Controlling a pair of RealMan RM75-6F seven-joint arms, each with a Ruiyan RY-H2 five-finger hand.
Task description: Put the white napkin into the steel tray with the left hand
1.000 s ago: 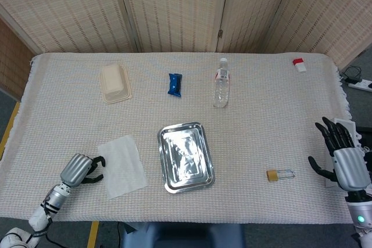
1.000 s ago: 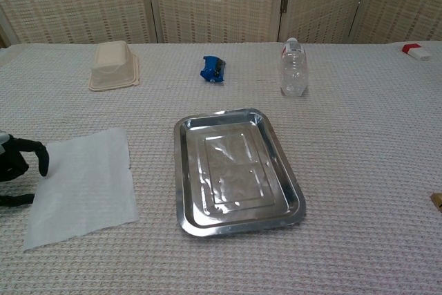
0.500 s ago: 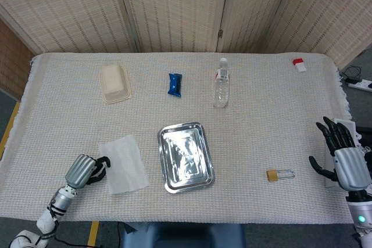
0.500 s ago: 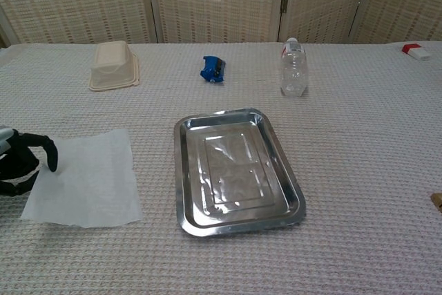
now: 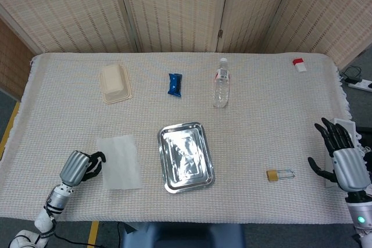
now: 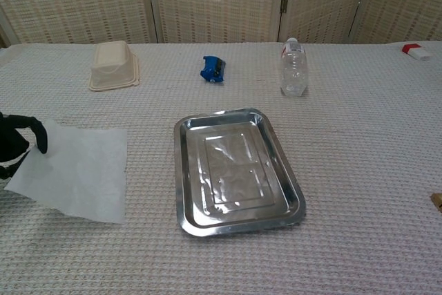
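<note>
White napkin (image 6: 76,170), flat and thin, its left edge lifted, pinched by left hand (image 5: 78,168) fingers (image 6: 33,131)

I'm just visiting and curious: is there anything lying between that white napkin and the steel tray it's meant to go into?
Nothing visible. The white napkin lies just left of the steel tray, with only bare tablecloth between them.
</note>
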